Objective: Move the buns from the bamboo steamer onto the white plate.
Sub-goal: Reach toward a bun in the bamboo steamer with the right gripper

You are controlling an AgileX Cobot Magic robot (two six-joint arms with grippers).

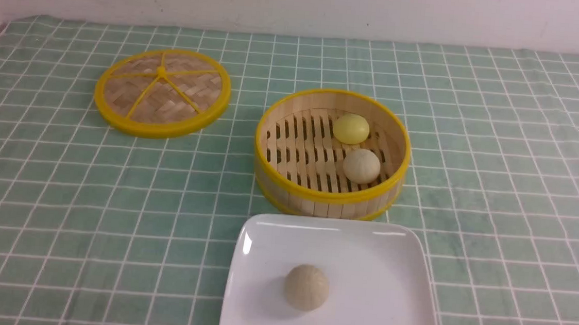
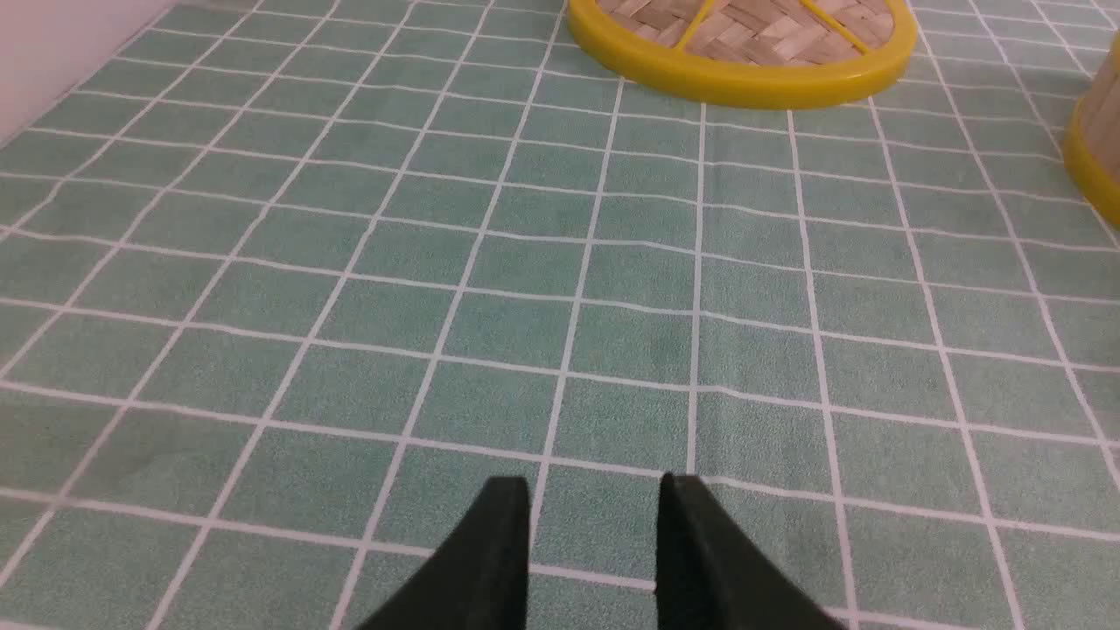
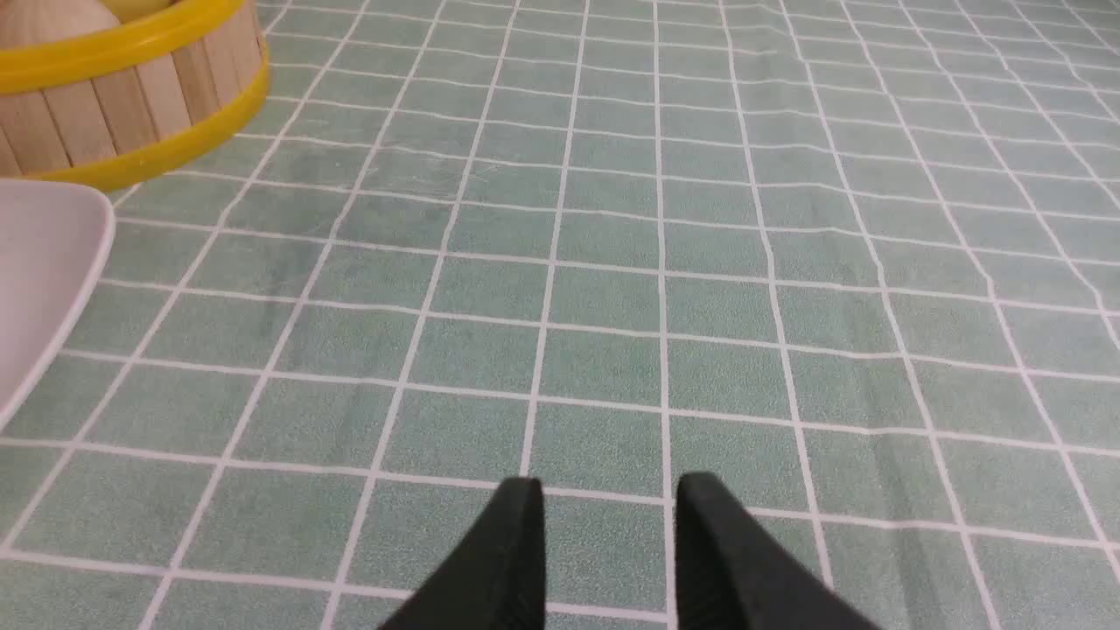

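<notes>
The bamboo steamer [image 1: 328,194] stands mid-table with two buns inside: a smooth pale yellow bun [image 1: 351,128] toward the back and a cream bun [image 1: 361,165] in front of it. A third, beige bun [image 1: 306,287] lies on the white plate [image 1: 387,294], which sits just in front of the steamer. Only the tip of my left gripper shows in the front view, at the bottom left corner. My left gripper [image 2: 593,490] is open over bare cloth, far left of the steamer [image 2: 1098,131]. My right gripper [image 3: 610,490] is open over bare cloth, to the right of the plate [image 3: 44,262] and steamer [image 3: 131,96].
The flat woven steamer lid [image 1: 162,92] with yellow rim lies at the back left, also in the left wrist view as the lid [image 2: 744,79]. A green checked cloth [image 1: 516,175] covers the table. A pale wall runs along the back edge.
</notes>
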